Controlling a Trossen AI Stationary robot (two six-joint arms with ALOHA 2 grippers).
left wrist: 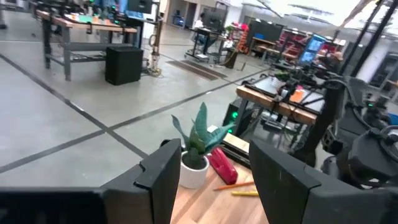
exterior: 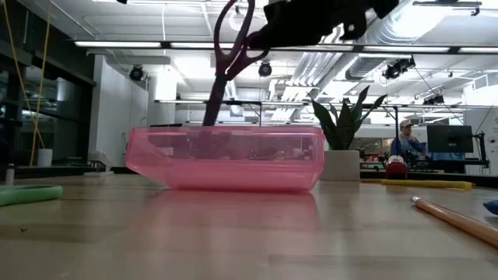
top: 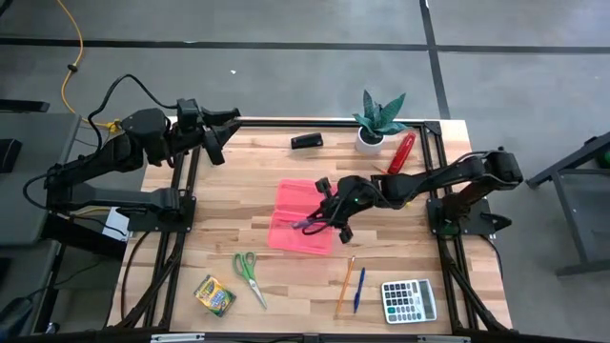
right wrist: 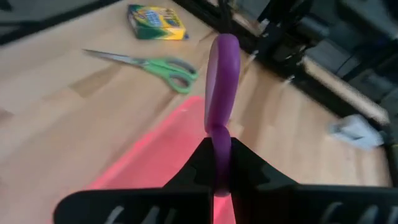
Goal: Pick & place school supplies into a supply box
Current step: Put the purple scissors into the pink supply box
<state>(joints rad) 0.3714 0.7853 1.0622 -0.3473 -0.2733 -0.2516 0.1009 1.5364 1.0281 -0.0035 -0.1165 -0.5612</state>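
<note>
Shown clamped by the handle in right gripper [right wrist: 216, 163] jaws over supply box [top: 286, 205]: purple-handled scissors [right wrist: 219, 93], judged light, rigid, slippery.

Two dark arms [top: 124, 152], black cabling

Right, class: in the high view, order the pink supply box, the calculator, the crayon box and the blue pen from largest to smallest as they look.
1. pink supply box
2. calculator
3. crayon box
4. blue pen: about as long as the crayon box, but far thinner, so it covers the least area.
</note>
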